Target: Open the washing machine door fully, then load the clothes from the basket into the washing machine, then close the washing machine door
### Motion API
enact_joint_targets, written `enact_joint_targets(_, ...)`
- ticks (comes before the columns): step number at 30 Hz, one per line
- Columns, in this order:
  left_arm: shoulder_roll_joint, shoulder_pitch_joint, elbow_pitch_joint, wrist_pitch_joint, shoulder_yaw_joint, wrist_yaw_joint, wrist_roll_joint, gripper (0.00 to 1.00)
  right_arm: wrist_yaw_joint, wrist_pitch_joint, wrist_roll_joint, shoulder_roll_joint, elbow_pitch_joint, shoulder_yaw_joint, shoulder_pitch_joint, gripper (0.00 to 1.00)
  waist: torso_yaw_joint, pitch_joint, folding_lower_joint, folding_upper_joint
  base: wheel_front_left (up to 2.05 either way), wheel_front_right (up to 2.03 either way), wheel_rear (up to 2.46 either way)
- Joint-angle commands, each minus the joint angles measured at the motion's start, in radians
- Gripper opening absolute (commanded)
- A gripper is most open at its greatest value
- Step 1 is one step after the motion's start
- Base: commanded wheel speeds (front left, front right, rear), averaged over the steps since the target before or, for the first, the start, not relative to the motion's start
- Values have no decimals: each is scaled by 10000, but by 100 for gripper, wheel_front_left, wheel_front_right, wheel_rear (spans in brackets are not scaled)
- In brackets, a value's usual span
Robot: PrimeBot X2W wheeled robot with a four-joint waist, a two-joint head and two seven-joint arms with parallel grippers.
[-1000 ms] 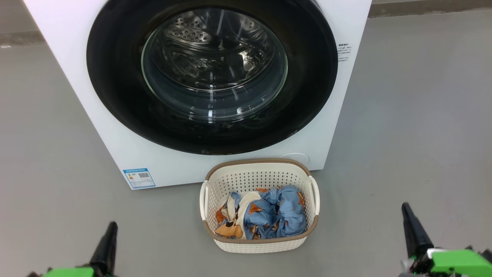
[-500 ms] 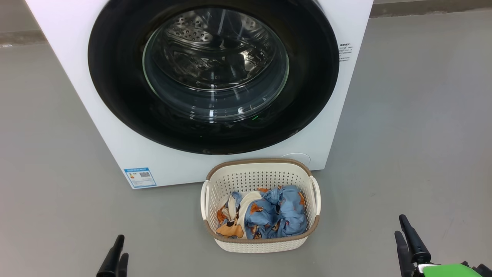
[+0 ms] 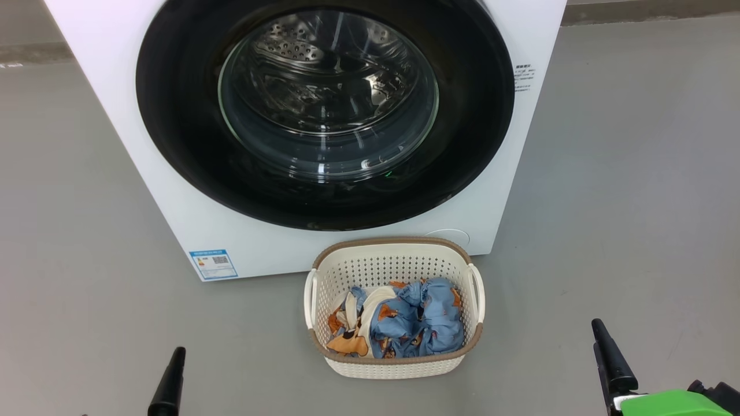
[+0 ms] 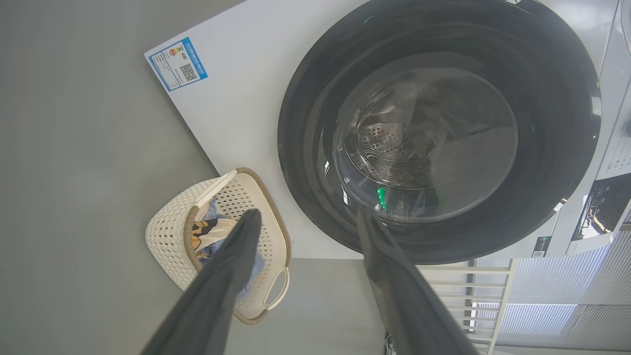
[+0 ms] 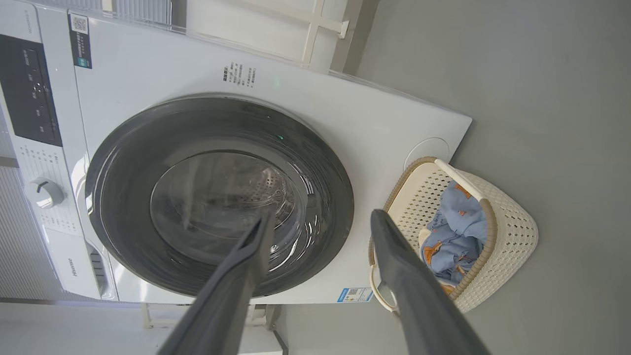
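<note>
Washing machine door (image 3: 326,110) is sitting flush against the front of the washing machine (image 3: 248,248), its glossy black rim ringing the clear window, and I am seeing the steel drum through the glass. Just in front of the machine's lower edge, the basket (image 3: 396,364) is standing on the grey floor (image 3: 624,202). The clothes (image 3: 416,323) are lying bunched in its bottom, blue fabric with orange and cream patches, below the brown rim. Both arms are hanging low, apart from everything. The left claw (image 4: 308,213) is holding its two dark fingers spread wide with nothing between them, pointing toward the door and basket in its wrist view, and the right claw (image 5: 323,214) is doing the same, fingers parted and empty. In the head view one finger of each is rising near the bottom corners, well to either side of the basket. A blue label sticker (image 3: 213,264) is showing at the machine's lower left corner.
</note>
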Motion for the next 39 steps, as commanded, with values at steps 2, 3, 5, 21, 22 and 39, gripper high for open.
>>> enact_joint_targets(2,226,-241,-346,-131,69,-15,412,100,5,-115,-368,-152,-302,163,-142,100,5,2,-1,0,0,0,0)
enact_joint_targets(3,230,-237,-370,-161,61,-16,537,100,6,-144,-479,-157,-313,180,-140,100,7,3,-1,0,0,0,0)
enact_joint_targets(5,237,-227,-407,-220,55,-16,788,100,6,-203,-670,-180,-326,252,-134,100,13,4,-1,0,0,0,0)
enact_joint_targets(21,390,-195,-580,-692,-111,-21,2646,100,8,-671,-2357,-409,-439,655,-96,100,60,8,-1,0,0,0,0)
enact_joint_targets(22,396,-191,-595,-721,-121,-21,2760,100,8,-700,-2468,-420,-447,677,-92,100,64,6,-1,0,0,0,0)
enact_joint_targets(39,519,-141,-901,-1221,-243,-26,4637,100,10,-1196,-4195,-595,-559,1061,-53,100,85,18,-1,0,0,0,0)
